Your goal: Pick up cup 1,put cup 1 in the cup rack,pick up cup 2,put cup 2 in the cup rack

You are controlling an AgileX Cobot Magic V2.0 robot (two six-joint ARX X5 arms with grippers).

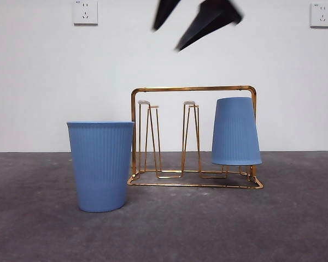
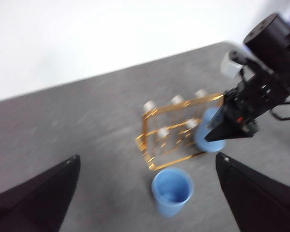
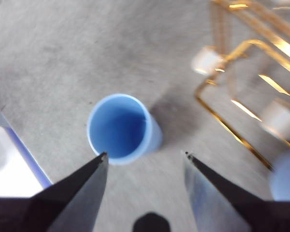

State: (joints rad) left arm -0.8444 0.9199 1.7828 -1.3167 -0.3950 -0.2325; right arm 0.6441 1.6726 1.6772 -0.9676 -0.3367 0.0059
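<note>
Backdrop: plain white wall with two sockets behind a grey table (image 1: 295,229).
Cup rack (image 1: 192,90): gold wire frame standing on the table, away from the right claw's centre line in its wrist view; several peg loops are bare.
Cup on rack (image 1: 236,131): blue ribbed cup, upside down over a peg at one end of the rack, rim hanging just above the base wire. Nothing in it but the peg.
Standing cup (image 1: 101,165): blue ribbed cup, upright on the table just beside the other end of the rack, mouth up, long axis vertical. It looks empty inside (image 3: 120,126).
Right claw (image 3: 145,157): jaws spread, holding nothing, high above the table. The standing cup lies below it and a little off toward one jaw tip, not yet between the jaws.
Left claw (image 2: 147,162): jaws wide apart, empty, hanging well back and high over the whole scene; both cups and the rack lie far ahead of it.
Nearer arm: the right one, by a clear margin.
Judgement: one cup is placed; the next move probably calls for the right claw to come down tilted to the standing cup's side by the rack.
</note>
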